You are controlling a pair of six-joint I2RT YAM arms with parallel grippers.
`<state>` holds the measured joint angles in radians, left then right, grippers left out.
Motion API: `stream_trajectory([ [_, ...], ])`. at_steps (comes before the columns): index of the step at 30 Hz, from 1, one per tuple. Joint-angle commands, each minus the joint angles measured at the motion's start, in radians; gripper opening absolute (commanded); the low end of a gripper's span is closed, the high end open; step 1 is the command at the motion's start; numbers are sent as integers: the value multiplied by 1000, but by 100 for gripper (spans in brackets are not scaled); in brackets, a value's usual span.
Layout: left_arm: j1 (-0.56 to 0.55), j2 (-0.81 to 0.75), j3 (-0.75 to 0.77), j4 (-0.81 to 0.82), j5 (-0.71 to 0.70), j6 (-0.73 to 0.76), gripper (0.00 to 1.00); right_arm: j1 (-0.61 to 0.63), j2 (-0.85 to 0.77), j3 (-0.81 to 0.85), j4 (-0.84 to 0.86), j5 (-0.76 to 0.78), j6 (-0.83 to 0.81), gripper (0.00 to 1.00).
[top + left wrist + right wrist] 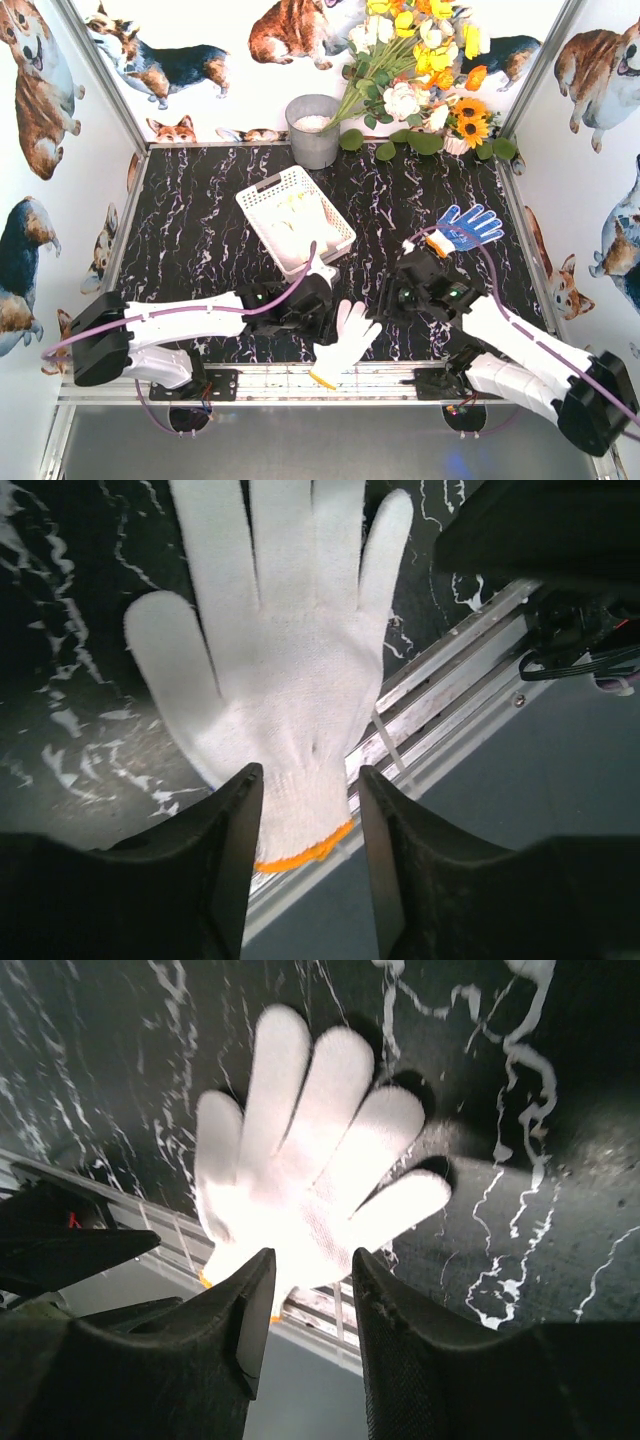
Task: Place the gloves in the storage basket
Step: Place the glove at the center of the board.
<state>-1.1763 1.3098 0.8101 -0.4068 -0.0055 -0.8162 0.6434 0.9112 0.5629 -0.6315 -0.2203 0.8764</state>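
Observation:
A white glove with an orange cuff (345, 345) lies palm-flat at the table's near edge, its cuff overhanging the metal rail. My left gripper (328, 315) hovers just left of it. In the left wrist view the glove (270, 670) has its cuff between the parted jaws of my left gripper (305, 775), which is open and not pinching. My right gripper (388, 305) is just right of it; the right wrist view shows the glove (310, 1175) beyond the open right gripper (308, 1257). A blue-dotted glove (468, 228) lies at mid right. The white storage basket (262, 197) holds pale gloves (296, 216).
A grey metal bucket (313, 130) stands at the back centre beside a bunch of artificial flowers (420, 70). The aluminium rail (260, 375) runs along the near table edge under both arms. Printed walls enclose the left, right and back sides.

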Motion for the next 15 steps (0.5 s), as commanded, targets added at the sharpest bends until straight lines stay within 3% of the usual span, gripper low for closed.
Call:
stream_trajectory([
  [1, 4, 45, -38, 163, 62, -44, 35, 68, 55, -32, 69, 3, 81, 37],
  [7, 4, 104, -82, 197, 69, -48, 30, 103, 131, -74, 200, 27, 116, 28],
  [15, 6, 127, -137, 229, 65, -76, 29, 109, 171, -101, 221, 109, 94, 23],
])
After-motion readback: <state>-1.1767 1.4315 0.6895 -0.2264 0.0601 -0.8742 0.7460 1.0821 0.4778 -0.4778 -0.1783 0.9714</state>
